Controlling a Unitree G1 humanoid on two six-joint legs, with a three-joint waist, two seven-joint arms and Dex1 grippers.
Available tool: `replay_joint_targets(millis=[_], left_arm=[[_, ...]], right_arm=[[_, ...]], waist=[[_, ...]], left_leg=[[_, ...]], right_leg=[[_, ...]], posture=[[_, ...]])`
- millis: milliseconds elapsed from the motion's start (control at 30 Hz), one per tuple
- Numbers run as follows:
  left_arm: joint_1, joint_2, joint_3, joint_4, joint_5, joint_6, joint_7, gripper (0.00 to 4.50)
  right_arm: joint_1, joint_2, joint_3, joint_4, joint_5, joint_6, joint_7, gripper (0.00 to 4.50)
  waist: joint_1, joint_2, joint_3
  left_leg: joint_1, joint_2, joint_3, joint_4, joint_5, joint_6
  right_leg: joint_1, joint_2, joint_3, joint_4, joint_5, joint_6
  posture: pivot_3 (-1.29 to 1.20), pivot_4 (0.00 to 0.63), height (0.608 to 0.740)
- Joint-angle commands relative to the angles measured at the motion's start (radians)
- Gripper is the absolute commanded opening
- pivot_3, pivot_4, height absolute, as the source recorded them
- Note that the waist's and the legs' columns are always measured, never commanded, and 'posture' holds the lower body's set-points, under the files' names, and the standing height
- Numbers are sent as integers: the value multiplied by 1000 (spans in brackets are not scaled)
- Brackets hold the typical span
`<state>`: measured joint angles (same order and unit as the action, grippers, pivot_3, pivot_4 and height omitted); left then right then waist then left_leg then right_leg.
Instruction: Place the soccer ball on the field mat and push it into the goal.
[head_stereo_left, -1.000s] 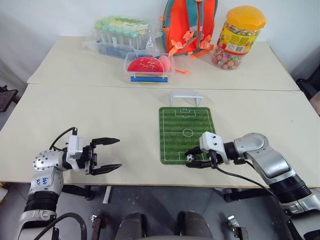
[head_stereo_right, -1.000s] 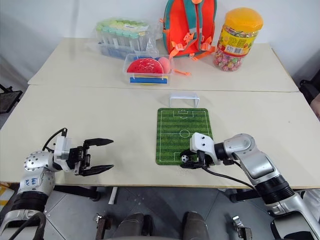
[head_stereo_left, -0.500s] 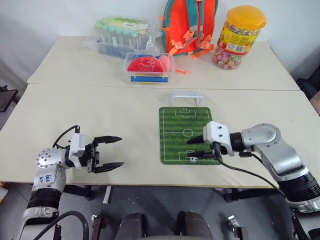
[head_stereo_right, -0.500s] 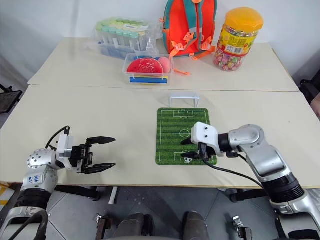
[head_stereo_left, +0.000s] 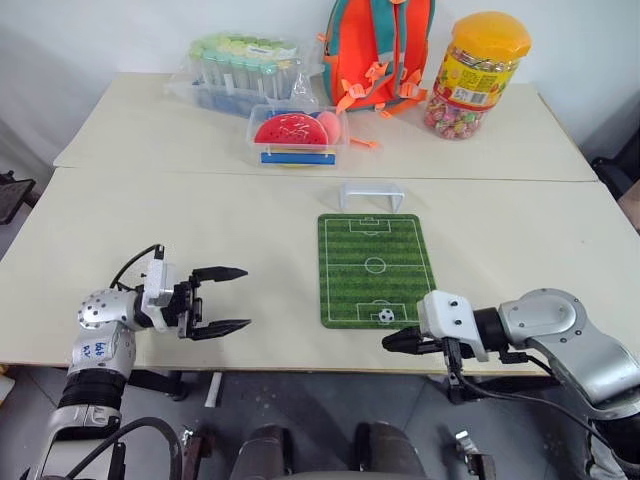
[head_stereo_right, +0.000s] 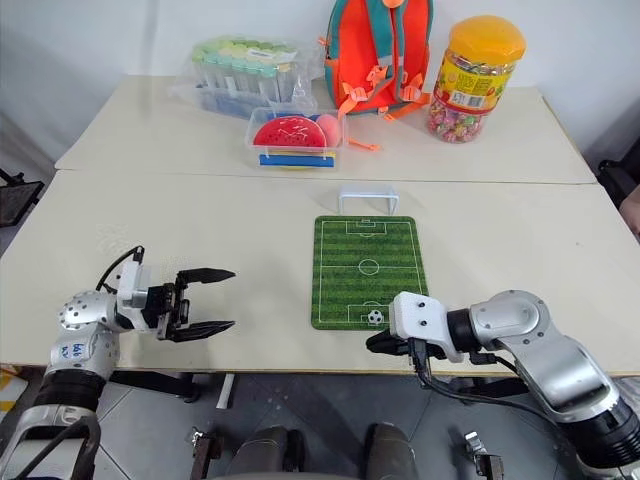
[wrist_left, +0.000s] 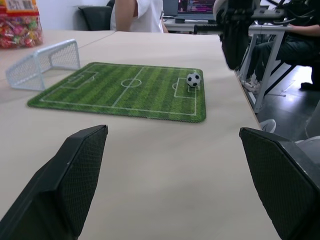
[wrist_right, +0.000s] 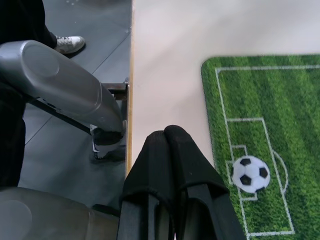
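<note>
The tiny black-and-white soccer ball (head_stereo_left: 386, 315) rests on the green field mat (head_stereo_left: 375, 262), inside the penalty box at the mat's near end. The low white goal (head_stereo_left: 371, 195) stands just beyond the mat's far end. My right gripper (head_stereo_left: 390, 342) is shut and empty, hovering over the table's front edge just in front of the ball (wrist_right: 251, 174). My left gripper (head_stereo_left: 237, 298) stands open and empty above the table at the near left, pointing towards the mat (wrist_left: 125, 91).
At the back stand a clear box with red contents (head_stereo_left: 294, 135), a bag of tubes (head_stereo_left: 240, 68), an orange-and-teal backpack (head_stereo_left: 380, 50) and a yellow-lidded candy jar (head_stereo_left: 478, 75). A seam (head_stereo_left: 200, 172) joins two tables. A person stands behind a desk (wrist_left: 134, 14).
My right gripper let go of the ball on the mat, drew back to the table's front edge and shut. The ball stays on the mat. The left gripper barely moved.
</note>
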<state>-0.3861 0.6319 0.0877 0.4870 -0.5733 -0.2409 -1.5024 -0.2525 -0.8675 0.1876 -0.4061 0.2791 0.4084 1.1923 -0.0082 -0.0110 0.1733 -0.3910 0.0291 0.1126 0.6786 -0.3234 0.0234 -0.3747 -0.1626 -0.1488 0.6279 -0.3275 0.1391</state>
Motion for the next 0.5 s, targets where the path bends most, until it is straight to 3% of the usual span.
replay_joint_targets(millis=[33, 367, 500], left_arm=[[-8, 14, 4, 5, -20, -5, -112, 4500], [-16, 15, 16, 9, -9, -7, -110, 4500], [-70, -8, 6, 55, 8, -28, -101, 4500]], right_arm=[[-45, 35, 23, 78, -26, -65, 1, 72], [-268, 106, 23, 504, -163, -264, -47, 72], [-528, 124, -70, 719, -201, -367, -177, 72]], waist=[[3, 0, 0], [1, 0, 0], [-8, 3, 2]], left_leg=[[0, 0, 0, 0, 0, 0], [-1, 0, 0, 1, 0, 0], [-1, 0, 1, 1, 0, 0]], right_leg=[[0, 0, 0, 0, 0, 0], [0, 0, 0, 0, 0, 0], [-1, 0, 0, 0, 0, 0]], posture=[[0, 150, 740], [0, 150, 740], [0, 150, 740]])
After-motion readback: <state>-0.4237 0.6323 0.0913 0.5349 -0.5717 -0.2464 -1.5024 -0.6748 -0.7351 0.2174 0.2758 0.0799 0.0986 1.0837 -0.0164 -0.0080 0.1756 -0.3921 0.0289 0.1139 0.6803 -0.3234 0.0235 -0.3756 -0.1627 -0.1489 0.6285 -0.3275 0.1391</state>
